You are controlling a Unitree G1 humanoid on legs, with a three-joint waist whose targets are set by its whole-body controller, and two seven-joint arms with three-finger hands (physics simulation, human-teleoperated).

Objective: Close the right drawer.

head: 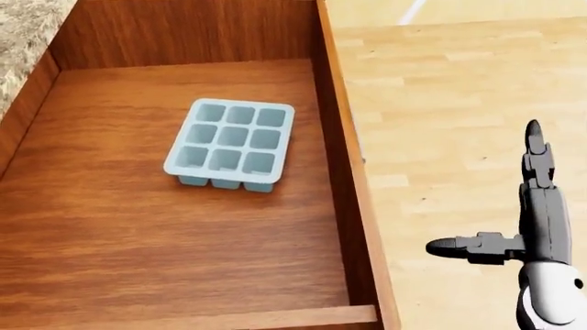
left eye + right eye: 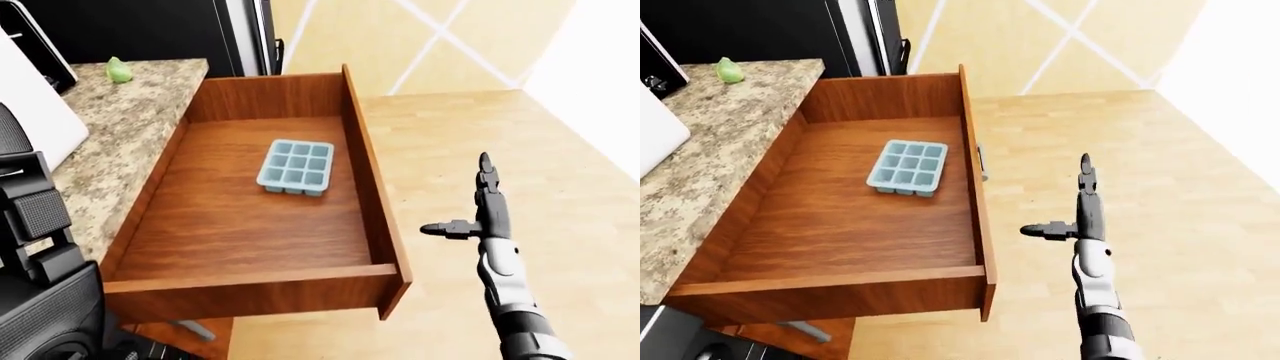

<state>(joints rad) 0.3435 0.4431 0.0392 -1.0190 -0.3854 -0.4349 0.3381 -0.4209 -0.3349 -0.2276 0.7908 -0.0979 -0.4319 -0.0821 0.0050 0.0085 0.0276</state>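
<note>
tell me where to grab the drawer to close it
Push rather than grip: the drawer stands fully open, its front panel facing the view's right with the handle outside. The open right robot hand waits on that side, so flat fingers against the panel should work.

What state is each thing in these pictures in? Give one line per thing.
drawer: pulled fully open.
ice cube tray: lying flat in the drawer, cells empty.
right hand: open, fingers spread, over the floor, apart from the drawer.
left hand: not identifiable.
green object: resting on the counter.
</note>
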